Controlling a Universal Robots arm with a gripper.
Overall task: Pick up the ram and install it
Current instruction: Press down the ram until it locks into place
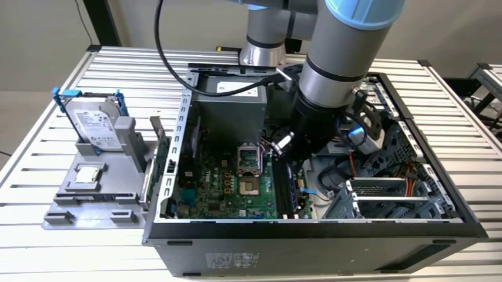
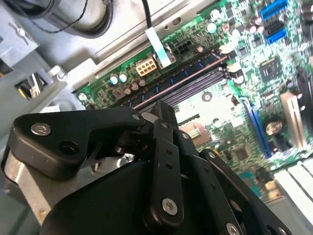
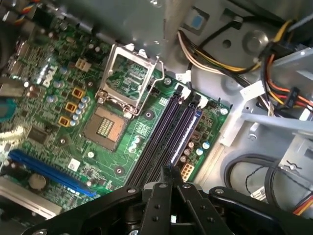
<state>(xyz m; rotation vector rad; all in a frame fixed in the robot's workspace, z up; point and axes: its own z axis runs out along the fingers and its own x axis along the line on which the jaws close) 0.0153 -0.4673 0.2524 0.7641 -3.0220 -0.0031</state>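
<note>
The ram (image 3: 189, 131) is a narrow blue stick standing on edge in the memory slot nearest the motherboard's edge. It shows again in the second wrist view as a dark blue strip with chips (image 2: 188, 73). Beside it lie empty black slots (image 3: 161, 139). My gripper (image 3: 169, 172) hangs just above one end of these slots, its black fingertips (image 2: 162, 110) pressed together with nothing visible between them. In the exterior view the arm (image 1: 333, 88) reaches down into the open computer case (image 1: 314, 226) over the slots (image 1: 287, 188).
An open CPU socket (image 3: 105, 128) and a blue expansion slot (image 3: 49, 171) lie on the green motherboard (image 1: 227, 194). Cable bundles (image 3: 274, 63) and a drive cage (image 1: 384, 200) crowd the side past the ram. Outside the case, a grey stand holds a silver hard drive (image 1: 96, 122) and a CPU chip (image 1: 88, 174).
</note>
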